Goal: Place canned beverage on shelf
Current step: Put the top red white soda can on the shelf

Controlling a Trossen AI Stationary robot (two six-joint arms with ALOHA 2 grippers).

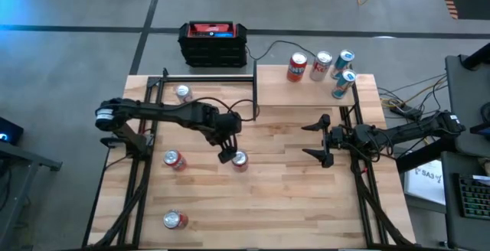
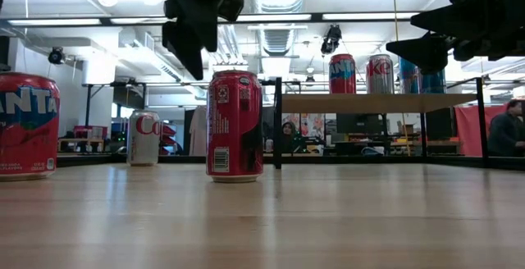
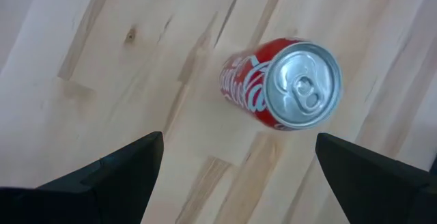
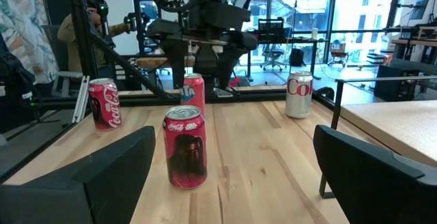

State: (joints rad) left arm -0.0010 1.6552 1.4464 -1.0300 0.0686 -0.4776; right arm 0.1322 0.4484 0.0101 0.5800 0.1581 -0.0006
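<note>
A red cola can [image 1: 240, 160] stands upright on its base in the middle of the wooden tabletop; it also shows in the low view [image 2: 235, 125] and from above in the left wrist view [image 3: 287, 84]. My left gripper [image 1: 226, 148] hovers open above it, a little to its left, touching nothing [image 3: 239, 176]. My right gripper [image 1: 318, 140] is open and empty, right of the can, level and facing it [image 4: 232, 176]. The shelf [image 1: 306, 90], a pale board on black posts, stands at the far right and bears several upright cans [image 1: 321, 66].
Other upright cans stand on the table: a silver one [image 1: 182, 92] at the far left, a red one [image 1: 174, 159] at the left, a red one [image 1: 174, 220] near the front edge. A black-and-red box [image 1: 213, 43] sits beyond the far edge. People show in the room behind [image 4: 85, 26].
</note>
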